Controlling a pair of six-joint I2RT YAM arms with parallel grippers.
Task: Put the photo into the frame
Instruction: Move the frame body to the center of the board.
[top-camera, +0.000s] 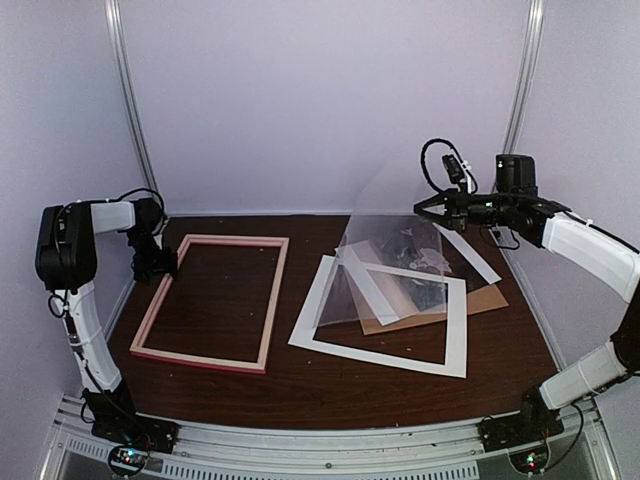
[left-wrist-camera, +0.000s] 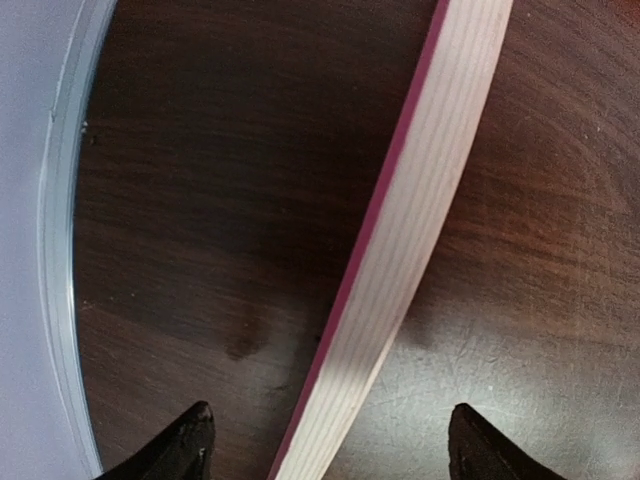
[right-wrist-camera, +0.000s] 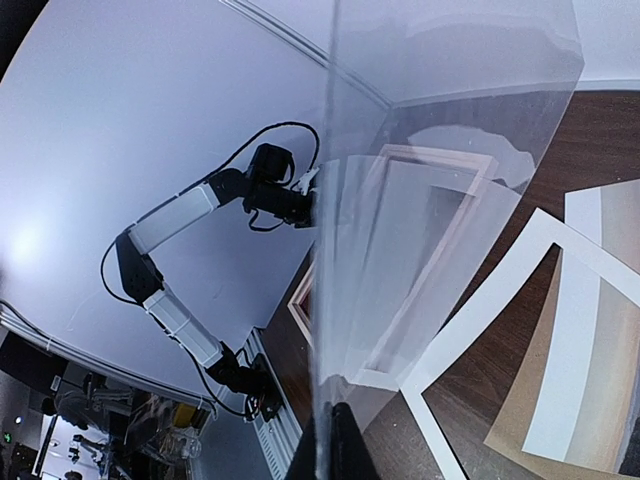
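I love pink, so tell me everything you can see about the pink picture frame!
The frame is a big empty rectangle of narrow wooden bars, pale wood on top with pink along the edges. It lies flat on the left side of the dark table, and the table shows through its middle. The left arm's open fingers sit on either side of one bar, not squeezing it.

Right jaws pinch the upright clear sheet (right-wrist-camera: 450, 90), the frame (right-wrist-camera: 447, 250) showing through it
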